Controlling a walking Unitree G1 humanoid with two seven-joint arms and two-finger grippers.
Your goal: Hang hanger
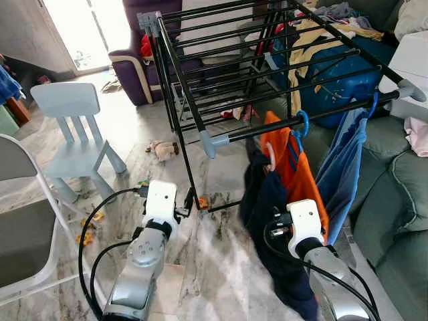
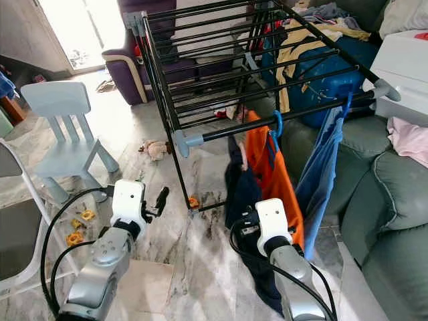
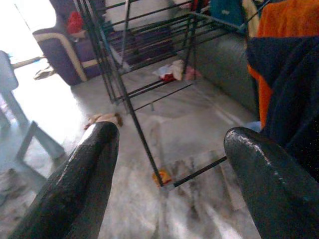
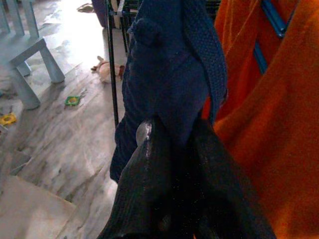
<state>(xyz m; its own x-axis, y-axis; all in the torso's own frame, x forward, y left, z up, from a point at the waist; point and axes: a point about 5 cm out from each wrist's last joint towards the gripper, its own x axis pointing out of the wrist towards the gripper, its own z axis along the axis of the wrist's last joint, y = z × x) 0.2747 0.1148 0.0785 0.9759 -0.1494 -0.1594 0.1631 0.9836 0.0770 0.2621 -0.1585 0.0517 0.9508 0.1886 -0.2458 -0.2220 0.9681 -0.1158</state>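
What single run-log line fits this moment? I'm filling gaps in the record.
right gripper: jaws shut on dark navy knitted garment | left gripper: jaws open, idle | black metal drying rack: orange garment hung

Bright daylight from the overexposed doorway [image 1: 83, 27], glare across the marble floor [image 1: 221, 254], head views sharp, wrist views soft, near black fingers [image 3: 79, 184] blurred and glossy
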